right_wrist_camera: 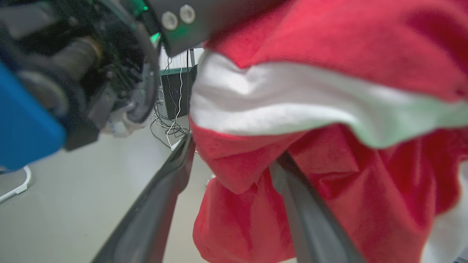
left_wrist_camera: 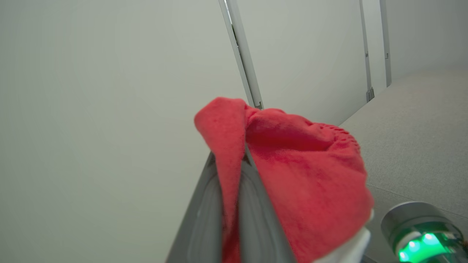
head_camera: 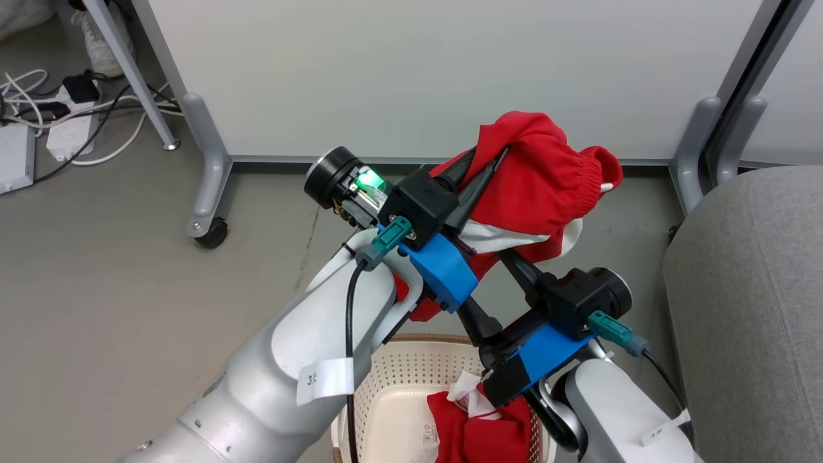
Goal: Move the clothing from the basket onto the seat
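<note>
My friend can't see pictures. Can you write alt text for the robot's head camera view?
The robot's left pincer holds a red garment up above a white basket. Another red garment lies inside. The right pincer is open beneath the cloth; a grey seat is on the right.

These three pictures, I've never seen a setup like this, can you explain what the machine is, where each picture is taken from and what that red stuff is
It is a wheeled robot with two arms, each ending in a two-fingered gripper. The wide picture comes from a camera on its head, looking down; the other two come from cameras on its wrists, looking along the fingers. The left gripper is shut on a red garment with white trim, lifted above the floor. The right gripper reaches under the hanging cloth with its fingers spread wide, gripping nothing. Below, a cream basket stands on the floor and holds a second red garment. The grey seat where the clothes should go is at the right.
</note>
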Controlling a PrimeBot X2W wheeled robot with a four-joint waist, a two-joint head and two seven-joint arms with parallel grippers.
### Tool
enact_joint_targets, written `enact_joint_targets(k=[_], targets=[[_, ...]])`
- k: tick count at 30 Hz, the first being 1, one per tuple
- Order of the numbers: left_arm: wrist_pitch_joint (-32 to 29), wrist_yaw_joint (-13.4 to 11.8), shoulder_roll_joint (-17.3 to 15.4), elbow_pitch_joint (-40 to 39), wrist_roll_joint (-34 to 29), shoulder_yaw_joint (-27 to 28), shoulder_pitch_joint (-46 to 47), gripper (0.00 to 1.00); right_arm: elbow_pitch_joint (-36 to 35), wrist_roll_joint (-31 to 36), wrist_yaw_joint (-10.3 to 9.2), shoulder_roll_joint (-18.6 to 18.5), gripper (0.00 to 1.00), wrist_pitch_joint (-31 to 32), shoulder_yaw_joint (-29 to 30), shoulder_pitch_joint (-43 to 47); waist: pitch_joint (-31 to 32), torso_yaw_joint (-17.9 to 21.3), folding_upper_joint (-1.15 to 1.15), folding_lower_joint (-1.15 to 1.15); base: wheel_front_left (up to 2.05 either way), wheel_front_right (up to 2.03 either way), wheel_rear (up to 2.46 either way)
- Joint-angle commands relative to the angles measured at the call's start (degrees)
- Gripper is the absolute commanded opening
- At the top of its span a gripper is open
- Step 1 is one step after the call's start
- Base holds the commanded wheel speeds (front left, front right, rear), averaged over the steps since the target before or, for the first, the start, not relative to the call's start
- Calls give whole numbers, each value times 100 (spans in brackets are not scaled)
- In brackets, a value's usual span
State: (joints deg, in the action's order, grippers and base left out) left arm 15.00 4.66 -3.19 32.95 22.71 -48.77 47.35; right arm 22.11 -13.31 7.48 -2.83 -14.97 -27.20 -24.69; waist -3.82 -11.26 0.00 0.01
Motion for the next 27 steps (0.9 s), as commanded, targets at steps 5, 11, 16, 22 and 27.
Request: enact_joint_targets(k=[5,11,16,22,27], targets=[[27,-15,25,-48,38,-10,116,0,4,-186,2,-12,100,-34,80,-190,-79,-45,0,-1,0,0,0],[27,-35,31,-83,57,-42,123,0,29,-302,3,-11,45,-34,60,-352,-130,-84,0,-1,0,0,0],[27,-63,33,-116,103,-75,145,0,5,-344,3,-11,0,-34,45,-388,-143,-96,0,-1,0,0,0],[27,-80,33,-105,138,-81,152,0,-10,-343,3,-11,0,-34,33,-365,-131,-84,0,-1,0,0,0],[27,-79,34,-97,137,-83,156,0,-9,-347,3,-11,0,-34,30,-343,-122,-74,0,-1,0,0,0]])
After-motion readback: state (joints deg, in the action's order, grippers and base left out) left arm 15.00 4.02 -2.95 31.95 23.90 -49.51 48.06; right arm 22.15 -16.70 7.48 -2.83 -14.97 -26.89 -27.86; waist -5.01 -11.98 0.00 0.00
